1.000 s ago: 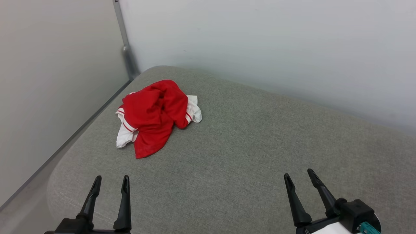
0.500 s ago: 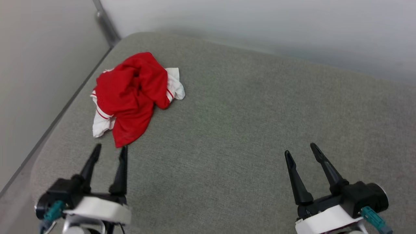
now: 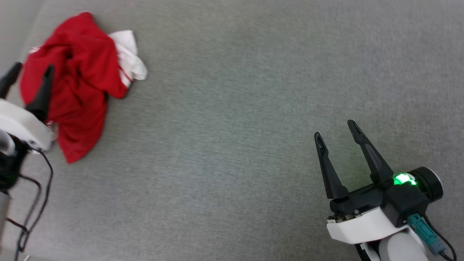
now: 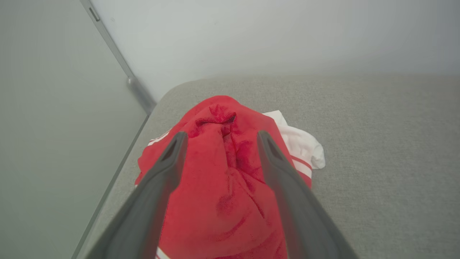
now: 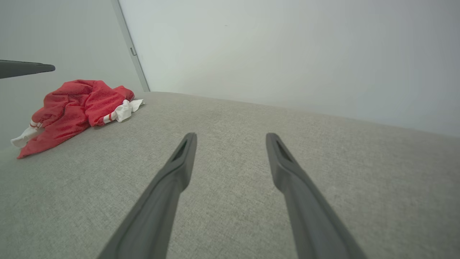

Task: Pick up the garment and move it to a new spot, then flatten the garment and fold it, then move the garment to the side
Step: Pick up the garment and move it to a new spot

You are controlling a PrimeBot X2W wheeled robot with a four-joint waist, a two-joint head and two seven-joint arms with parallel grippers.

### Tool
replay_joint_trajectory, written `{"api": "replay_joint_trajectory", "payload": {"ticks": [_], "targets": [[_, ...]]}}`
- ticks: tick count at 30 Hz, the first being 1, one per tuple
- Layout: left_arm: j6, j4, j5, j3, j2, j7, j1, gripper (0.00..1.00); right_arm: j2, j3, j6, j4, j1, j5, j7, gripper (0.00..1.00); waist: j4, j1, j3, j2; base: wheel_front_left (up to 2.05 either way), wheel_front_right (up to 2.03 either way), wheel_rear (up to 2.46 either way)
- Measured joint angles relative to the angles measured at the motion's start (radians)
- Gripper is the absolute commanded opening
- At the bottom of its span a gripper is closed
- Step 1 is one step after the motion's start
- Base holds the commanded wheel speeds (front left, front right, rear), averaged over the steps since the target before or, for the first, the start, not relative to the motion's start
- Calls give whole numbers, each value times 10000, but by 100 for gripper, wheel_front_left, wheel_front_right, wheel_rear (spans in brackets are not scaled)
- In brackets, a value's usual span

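The garment (image 3: 78,81) lies crumpled in a red heap with white sleeves poking out, at the upper left of the head view on a grey cushioned surface (image 3: 235,108). My left gripper (image 3: 32,71) hovers over the heap's left part, open, nothing between its fingers. In the left wrist view the red garment (image 4: 219,180) fills the gap between the spread fingers, whose tips reach its top folds. My right gripper (image 3: 336,128) stands open at the lower right, far from the cloth. The right wrist view has the garment (image 5: 72,108) at far left.
Pale walls (image 4: 251,32) meet behind the cushion at a corner with a grey metal strip (image 4: 118,61). The cushion's left edge (image 4: 118,172) runs close beside the garment. Bare grey fabric stretches between the garment and the right gripper. Black cables (image 3: 36,203) hang from the left arm.
The head camera has tilted down and the picture shifted. My left gripper has advanced from short of the garment's near tip to over the heap. Both grippers stay open.
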Motion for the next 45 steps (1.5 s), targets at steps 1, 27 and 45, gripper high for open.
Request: {"api": "replay_joint_trajectory", "payload": {"ticks": [1, 27, 45], "targets": [[0, 169, -405, -150, 242, 405, -284, 100, 2, 54, 0, -25, -35, -33, 0, 100, -105, 0, 166, 0, 0, 0, 0], [42, 1672, -5085, -2347, 2211, 5839, -2567, 0, 8, 134, 2, -58, -395, 104, -2, 100, -1805, -2, 1819, 0, 0, 0, 0], [2, -1753, -6240, -4878, 2165, 3591, -624, 0, -2, 174, 2, 614, 115, 920, 0, 100, -2776, -5, -1012, 0, 0, 0, 0]]}}
